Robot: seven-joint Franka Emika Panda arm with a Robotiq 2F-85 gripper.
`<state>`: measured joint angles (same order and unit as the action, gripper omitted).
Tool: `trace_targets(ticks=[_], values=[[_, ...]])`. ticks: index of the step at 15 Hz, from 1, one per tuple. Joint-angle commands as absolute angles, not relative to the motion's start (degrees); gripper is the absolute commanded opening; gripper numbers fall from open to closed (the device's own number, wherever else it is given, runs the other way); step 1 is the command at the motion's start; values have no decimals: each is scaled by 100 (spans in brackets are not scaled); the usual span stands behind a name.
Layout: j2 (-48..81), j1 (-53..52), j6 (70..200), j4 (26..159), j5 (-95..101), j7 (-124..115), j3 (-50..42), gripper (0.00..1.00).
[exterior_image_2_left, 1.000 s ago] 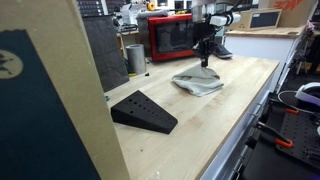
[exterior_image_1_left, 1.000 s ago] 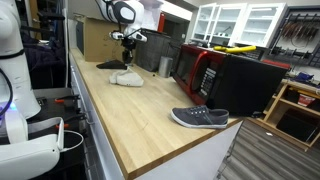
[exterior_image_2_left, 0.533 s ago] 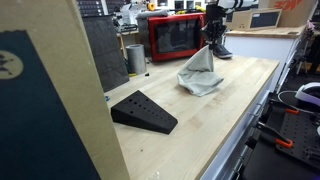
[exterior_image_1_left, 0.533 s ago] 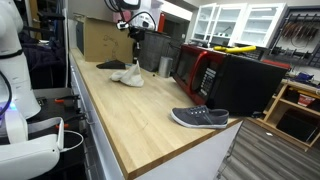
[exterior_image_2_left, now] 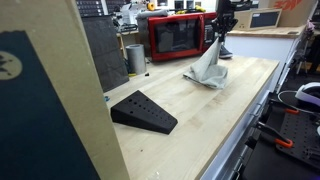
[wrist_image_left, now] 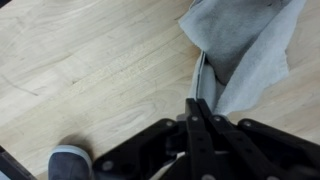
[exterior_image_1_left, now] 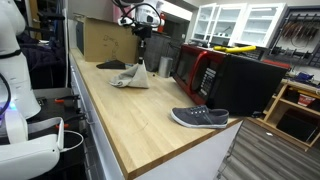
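Wrist view: pincer (wrist_image_left: 199, 104) is clamped shut on a thin pinch of grey cloth (wrist_image_left: 245, 50). The rest of the cloth hangs down, w/ its lower folds resting on the table (wrist_image_left: 90, 70). In an exterior view the cloth (exterior_image_1_left: 132, 77) forms a tent near the microwave (exterior_image_1_left: 198, 68), well apart from the shoe (exterior_image_1_left: 200, 117). The grip looks slim, so I'd move slow & straight, no jerks, and keep the trailing edge from snagging.

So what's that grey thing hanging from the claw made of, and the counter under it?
The cloth looks like soft fabric, matte grey: it drapes in loose folds from the gripper. The counter looks like light wood, smooth with a slight sheen. Grain lines show in the wrist view, though it could be laminate.
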<state>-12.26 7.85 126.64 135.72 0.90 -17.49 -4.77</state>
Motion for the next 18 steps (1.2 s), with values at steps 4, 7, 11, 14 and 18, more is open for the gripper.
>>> trace_targets(ticks=[4,7,11,14,18], values=[[-1728,719,12472,13675,-689,-1488,-584,1],[-2161,649,12665,13829,-1035,-1257,-556,1],[-2781,592,12837,13941,-1161,-1222,-439,1],[-3165,561,12939,13900,-1080,-1263,-322,1],[-3368,566,12920,13679,-965,-1279,-175,1]])
